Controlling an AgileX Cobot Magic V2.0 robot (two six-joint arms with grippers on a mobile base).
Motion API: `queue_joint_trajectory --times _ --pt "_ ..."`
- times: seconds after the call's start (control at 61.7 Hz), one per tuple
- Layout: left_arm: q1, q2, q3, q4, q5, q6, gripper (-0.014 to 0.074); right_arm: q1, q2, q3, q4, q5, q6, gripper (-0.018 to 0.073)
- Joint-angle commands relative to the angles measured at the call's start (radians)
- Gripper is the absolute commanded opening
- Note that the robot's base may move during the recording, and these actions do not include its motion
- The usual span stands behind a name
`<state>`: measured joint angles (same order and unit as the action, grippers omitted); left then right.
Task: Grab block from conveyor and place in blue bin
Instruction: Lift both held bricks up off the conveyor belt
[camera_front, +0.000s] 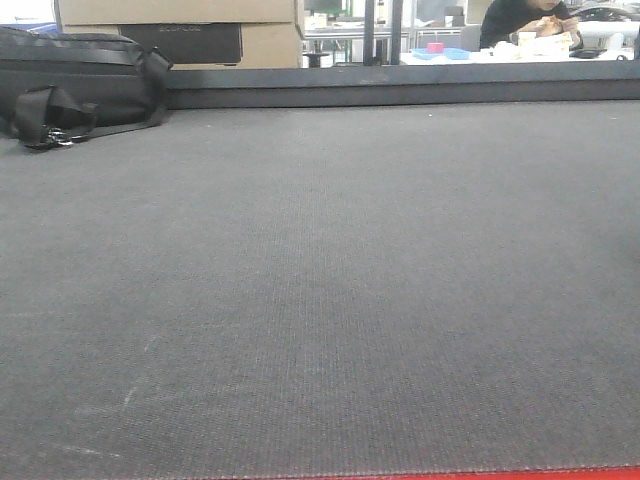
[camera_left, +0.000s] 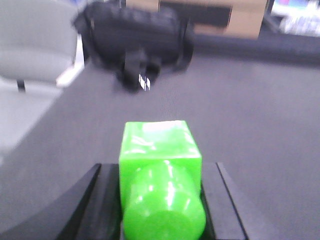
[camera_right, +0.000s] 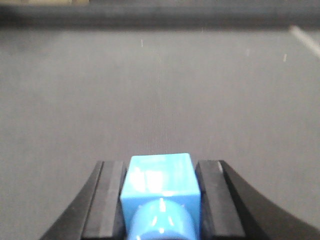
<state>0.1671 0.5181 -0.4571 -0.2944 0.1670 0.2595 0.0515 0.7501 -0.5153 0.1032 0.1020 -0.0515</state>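
Observation:
In the left wrist view a glossy green block (camera_left: 160, 145) with a round stud facing the camera sits between two black fingers (camera_left: 106, 200). My left gripper (camera_left: 161, 172) is shut on it, above the dark grey conveyor (camera_left: 240, 115). The right wrist view shows a blue block (camera_right: 160, 175), also studded, pressed between black pads (camera_right: 111, 200). My right gripper (camera_right: 160, 167) is shut on it over the conveyor (camera_right: 160, 90). The front view shows the woven conveyor (camera_front: 320, 300) and neither gripper. The blue bin is out of view.
A black bag (camera_front: 70, 85) lies on the belt's far left, also ahead of the left gripper as the bag (camera_left: 135, 42). Cardboard boxes (camera_front: 200, 30) stand behind it. A grey chair (camera_left: 35, 45) is off the left edge. The red frame (camera_front: 480, 474) edges the near side.

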Motion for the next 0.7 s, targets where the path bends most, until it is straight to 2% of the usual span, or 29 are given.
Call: queue_joint_trajectory --times 0.0,0.276,0.454,0.681 --pt "-0.003 -0.08 0.002 -0.006 -0.045 0.001 -0.0111 0.002 -0.019 -0.025 -0.011 -0.051 -0.004 -0.0162" --pt "-0.003 -0.256 0.002 -0.008 0.003 0.001 -0.0111 0.002 -0.187 -0.032 -0.011 0.026 -0.004 -0.0162" --pt "-0.003 -0.274 0.003 -0.008 0.043 0.001 -0.0111 0.002 -0.32 -0.032 -0.011 0.128 -0.004 -0.0162" --pt "-0.003 -0.274 0.003 -0.008 0.047 0.001 -0.0111 0.002 -0.423 -0.032 -0.011 0.119 -0.004 -0.0162"
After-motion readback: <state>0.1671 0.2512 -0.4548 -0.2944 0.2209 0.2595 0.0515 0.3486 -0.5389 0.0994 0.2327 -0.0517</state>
